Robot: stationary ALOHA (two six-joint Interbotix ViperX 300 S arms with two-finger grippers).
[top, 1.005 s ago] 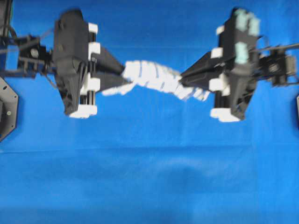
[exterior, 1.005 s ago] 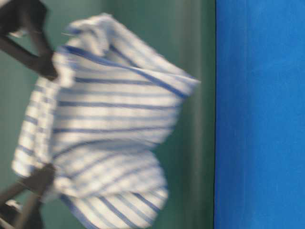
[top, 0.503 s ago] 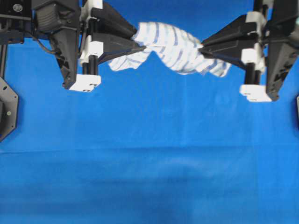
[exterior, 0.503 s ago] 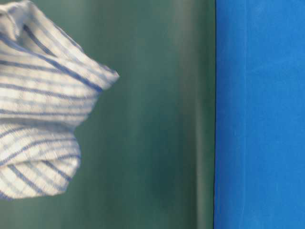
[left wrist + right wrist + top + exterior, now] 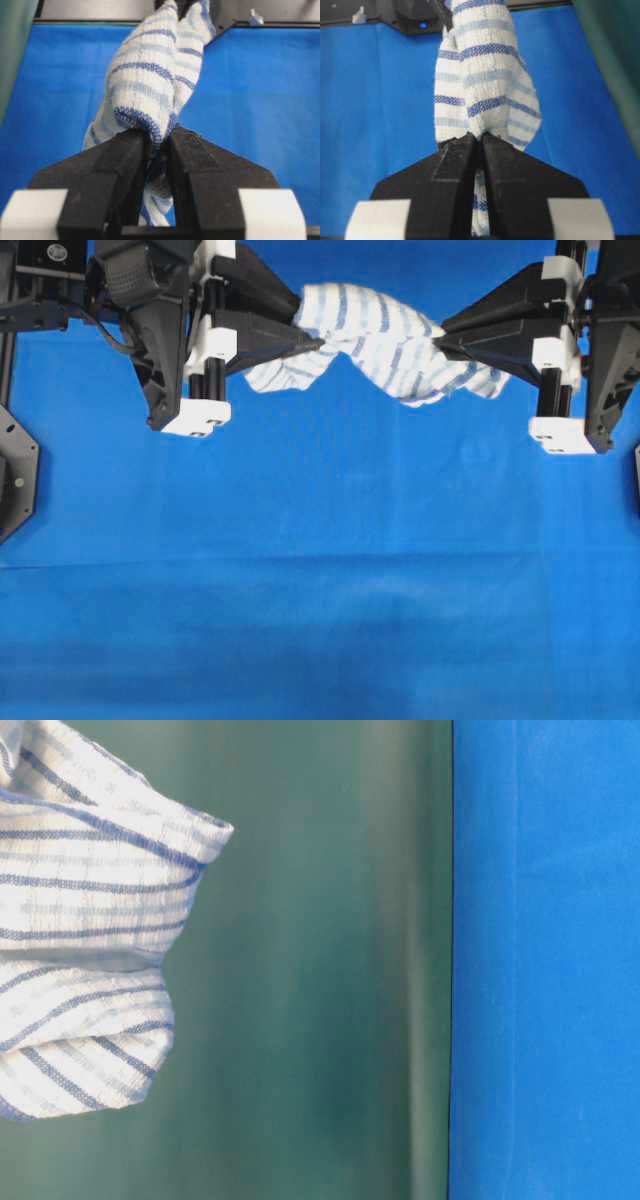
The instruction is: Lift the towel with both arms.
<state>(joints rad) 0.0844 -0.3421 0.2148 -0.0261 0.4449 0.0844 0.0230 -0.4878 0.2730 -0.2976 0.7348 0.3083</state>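
Towel (image 5: pixel 375 335) hangs in the air between my 2 hands, twisted into a loose rope, well clear of the blue cloth (image 5: pixel 320 620) that covers the desk. From overhead I see the left hand (image 5: pixel 318 341) pinching one end and the right hand (image 5: pixel 440 338) pinching the other, tips pointing toward each other.

Left wrist view: the jaws are nearly closed, with a bunched fold of towel (image 5: pixel 150 90) wedged between them and a tail dropping below. Right wrist view: the jaws are almost touching, clamped on a gathered edge of the towel (image 5: pixel 480 85), the rest fanning out above.

Side camera shows only a drooping lobe of the towel (image 5: pixel 90 930) against the green backdrop, nothing under it.

My read on handling: it is light and thoroughly limp, a woven cotton-like weave that folds wherever it is not supported, so it sags in the middle and corners dangle. Fabric grips well on the pads and is not fragile, but a thin pinch near an edge could creep out if I pull the hands apart too hard. I judge that the best hold is what I have: a bunched fold at each end, several layers thick, with slight slack between the 2 hands.
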